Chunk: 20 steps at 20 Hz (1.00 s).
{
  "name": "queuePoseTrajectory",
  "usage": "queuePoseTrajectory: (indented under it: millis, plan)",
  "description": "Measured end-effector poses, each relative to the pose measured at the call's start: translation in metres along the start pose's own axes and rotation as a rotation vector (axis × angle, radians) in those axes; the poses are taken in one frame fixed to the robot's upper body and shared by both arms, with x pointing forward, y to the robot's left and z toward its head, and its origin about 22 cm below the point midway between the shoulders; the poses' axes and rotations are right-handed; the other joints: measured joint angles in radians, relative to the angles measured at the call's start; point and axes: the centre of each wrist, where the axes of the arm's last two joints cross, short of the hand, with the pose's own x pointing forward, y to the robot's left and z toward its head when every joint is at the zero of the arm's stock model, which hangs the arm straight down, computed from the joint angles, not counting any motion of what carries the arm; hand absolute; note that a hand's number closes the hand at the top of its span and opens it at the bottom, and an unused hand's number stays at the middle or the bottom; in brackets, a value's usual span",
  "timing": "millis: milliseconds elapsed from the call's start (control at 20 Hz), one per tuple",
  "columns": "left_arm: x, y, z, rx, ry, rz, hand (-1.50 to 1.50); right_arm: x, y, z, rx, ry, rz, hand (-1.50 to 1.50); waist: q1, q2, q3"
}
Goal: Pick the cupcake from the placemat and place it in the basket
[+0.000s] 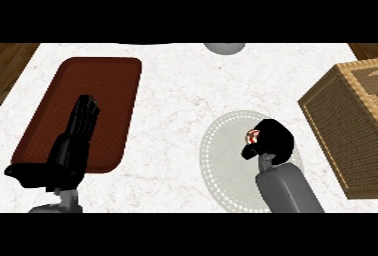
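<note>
White counter, right hand curled round cupcake on placemat, basket at right edge

White marble-look counter with faint veining, smooth; woven wicker basket at right, coarse weave; matt brown textured mat at upper left; pale lacy placemat lower centre; matt black hands, smooth grey forearms

Counter: white marble with faint pinkish veining, edged by brown wood at both upper corners. Tray: dark reddish-brown with a fine weave texture; placemat: pale grey-white with rings of small white dots; basket: tan wicker. Both hands, left hand and right hand: black on grey forearms; cupcake: red-and-white striping, partly hidden.
</note>
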Motion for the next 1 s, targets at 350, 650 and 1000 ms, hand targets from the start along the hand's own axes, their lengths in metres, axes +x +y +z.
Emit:
queuePoseTrajectory:
  millis: [350, 650, 1000]
  plan:
    - [0.003, 0.002, 0.003, 0.004, -0.003, 0.002, 0.0, -0.009, 0.011, 0.012, -0.016, -0.177, 0.087, 1.5, -0.005, -0.004, -0.002]
    - [0.0, 0.0, 0.005, 0.013, 0.004, 0.001, 0.0, -0.049, 0.044, 0.047, -0.004, -0.676, 0.275, 1.5, -0.013, -0.018, -0.006]
    - [-0.001, 0.006, 0.005, 0.035, 0.01, -0.003, 0.0, -0.134, 0.036, 0.081, 0.018, -0.989, 0.141, 1.5, -0.035, -0.009, 0.001]
